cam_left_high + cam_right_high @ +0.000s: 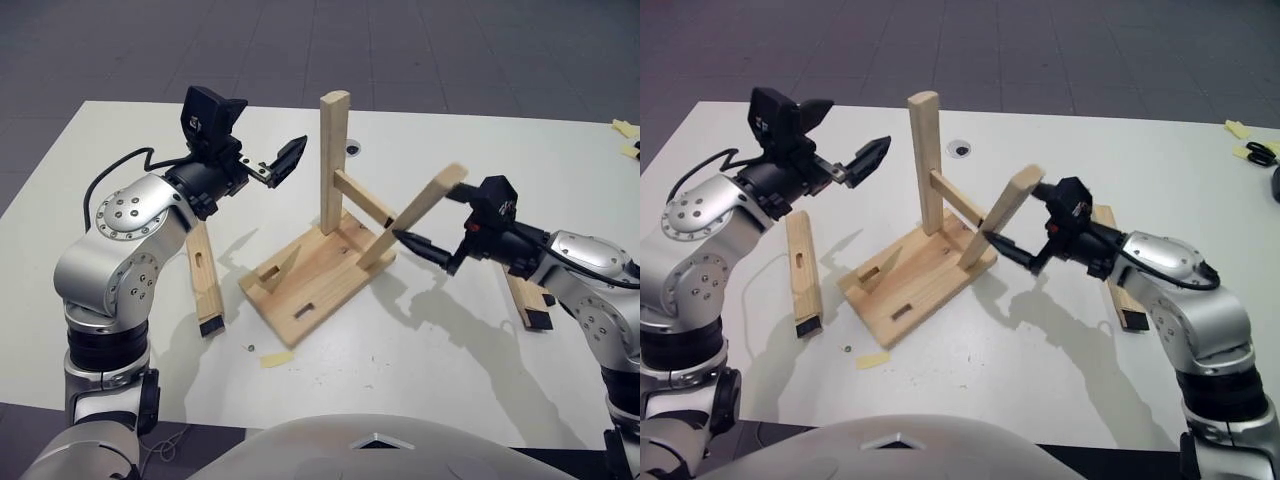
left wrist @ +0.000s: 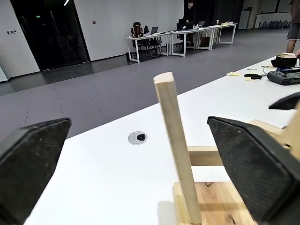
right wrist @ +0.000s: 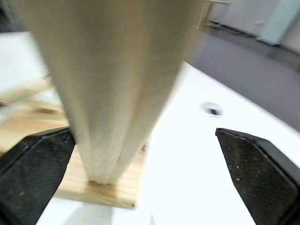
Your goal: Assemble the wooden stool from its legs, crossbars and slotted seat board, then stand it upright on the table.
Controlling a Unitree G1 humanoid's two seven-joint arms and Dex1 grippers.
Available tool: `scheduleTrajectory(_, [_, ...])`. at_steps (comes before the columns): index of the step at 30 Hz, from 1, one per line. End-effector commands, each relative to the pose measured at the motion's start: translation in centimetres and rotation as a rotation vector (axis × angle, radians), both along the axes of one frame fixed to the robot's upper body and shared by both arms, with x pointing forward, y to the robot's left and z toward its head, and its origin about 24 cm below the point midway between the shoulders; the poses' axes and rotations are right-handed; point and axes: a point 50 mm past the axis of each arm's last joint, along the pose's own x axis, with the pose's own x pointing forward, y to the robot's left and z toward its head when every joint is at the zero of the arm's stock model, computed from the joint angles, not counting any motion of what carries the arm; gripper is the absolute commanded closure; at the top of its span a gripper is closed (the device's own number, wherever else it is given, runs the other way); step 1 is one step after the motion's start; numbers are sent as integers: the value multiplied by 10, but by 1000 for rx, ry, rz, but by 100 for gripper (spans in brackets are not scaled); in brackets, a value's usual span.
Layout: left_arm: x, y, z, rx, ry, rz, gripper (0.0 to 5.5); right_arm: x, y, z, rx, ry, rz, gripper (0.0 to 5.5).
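Risk: leaning pale wooden leg (image 1: 428,198) could topple off slotted wooden seat board (image 1: 300,292).
Cause: right gripper (image 1: 425,250) and left gripper (image 1: 285,162) spread, holding nothing.

We found the seat board (image 1: 310,285) on the desk (image 1: 450,370), an upright leg (image 1: 333,160) at its far side, a crossbar (image 1: 360,197) running right to a tilted leg (image 1: 418,212); one spare leg (image 1: 205,280) lay left of the board, a second spare leg (image 1: 528,302) right.

- The two head cameras are looking forward and down over the white table (image 1: 450,350), both taking in the seat board (image 1: 310,285).
- The left wrist camera is facing the upright leg (image 2: 176,140) from nearby.
- The right wrist camera is sitting almost against the leaning leg (image 3: 112,84).
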Motion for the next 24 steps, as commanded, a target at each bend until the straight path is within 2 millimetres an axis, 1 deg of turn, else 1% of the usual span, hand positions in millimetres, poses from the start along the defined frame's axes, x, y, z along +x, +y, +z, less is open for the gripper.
scheduleTrajectory(1, [-2, -9, -11, -4, 34, -15, 10, 26, 4, 22, 44, -238, -131, 17])
scheduleTrajectory(2, [-4, -11, -12, -4, 41, -29, 10, 28, 6, 23, 85, -267, -144, 17])
scheduleTrajectory(4, [-5, -13, -14, -5, 46, -40, 10, 29, 7, 22, 177, -252, -153, 17])
scheduleTrajectory(6, [-5, -9, -14, -3, 43, -21, 10, 27, 0, 17, 196, -222, -166, 17])
scheduleTrajectory(9, [-2, 2, -12, -1, 34, 38, 10, 24, -23, 16, 288, -195, -253, 17])
scheduleTrajectory(11, [-2, 5, -12, -1, 28, 55, 10, 23, -37, 15, 359, -195, -316, 17])
scheduleTrajectory(12, [-2, 6, -11, -3, 25, 60, 10, 22, -44, 13, 366, -195, -350, 17])
scheduleTrajectory(13, [-2, 6, -11, -4, 23, 65, 10, 20, -54, 5, 343, -175, -414, 17])
scheduleTrajectory(14, [-2, 6, -11, -5, 21, 69, 10, 17, -61, -6, 271, -135, -456, 17])
scheduleTrajectory(15, [-2, 5, -12, -5, 21, 72, 10, 13, -64, -17, 191, -93, -469, 17])
scheduleTrajectory(18, [-4, 5, -12, 5, 17, 75, 10, 2, -57, -46, -6, 37, -400, 17])
scheduleTrajectory(20, [-3, 10, -11, 21, 8, 105, 10, -7, -53, -67, -138, 96, -354, 17])
scheduleTrajectory(22, [-1, 17, -9, 49, -8, 150, 10, -16, -47, -84, -200, 150, -309, 17])
scheduleTrajectory(24, [3, 23, -8, 44, -12, 182, 10, -27, -37, -94, -207, 195, -247, 17])
